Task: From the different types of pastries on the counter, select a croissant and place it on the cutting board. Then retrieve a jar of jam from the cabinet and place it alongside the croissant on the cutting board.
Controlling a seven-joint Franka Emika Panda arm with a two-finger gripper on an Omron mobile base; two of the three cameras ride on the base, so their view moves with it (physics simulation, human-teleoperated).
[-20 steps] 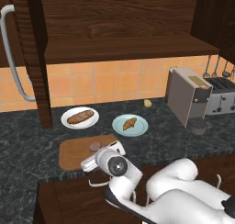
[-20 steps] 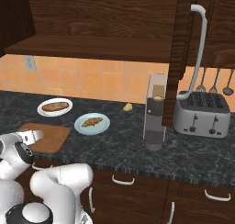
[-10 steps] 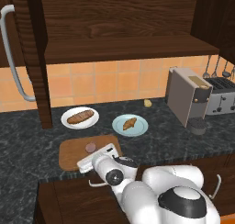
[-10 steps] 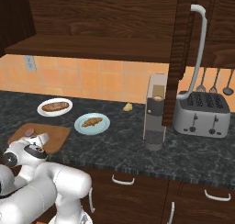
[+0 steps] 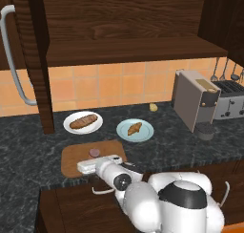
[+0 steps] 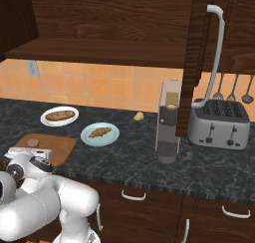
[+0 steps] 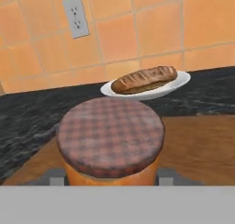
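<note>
On the bench, at the near-left corner: the board (image 5: 90, 156) lies flat, with the tool (image 5: 91, 166) low over its front edge.
Jar: the jar (image 7: 110, 142) stands close before the hand camera, upright, its checked lid facing up; in the left base view its lid (image 5: 94, 152) shows on the board just beyond the hand.
Tool: the tips (image 7: 55, 176) flank the jar's body on both sides; it seems pinched between them, though whether the pads press or have just parted I cannot tell.
Croissant: the croissant (image 5: 134, 128) sits on the pale-blue plate (image 5: 147, 130), off the board to its right.
Loaf: the loaf (image 7: 144, 79) rests on the white plate (image 7: 181, 82) behind the board.
Step in hand: setting the jar down on the board, by my reading; the croissant's place on the plate suggests the first half of the task is not done as asked.
Next move: let the jar go once it stands firm, back the hand off level so the tips do not tip it, then see to the croissant.
Against the earlier frames: the hand has slid further left and lower along the board's front, the arm's elbow swinging toward the camera; plates, pastries, toaster (image 6: 219, 122) keep their places.
</note>
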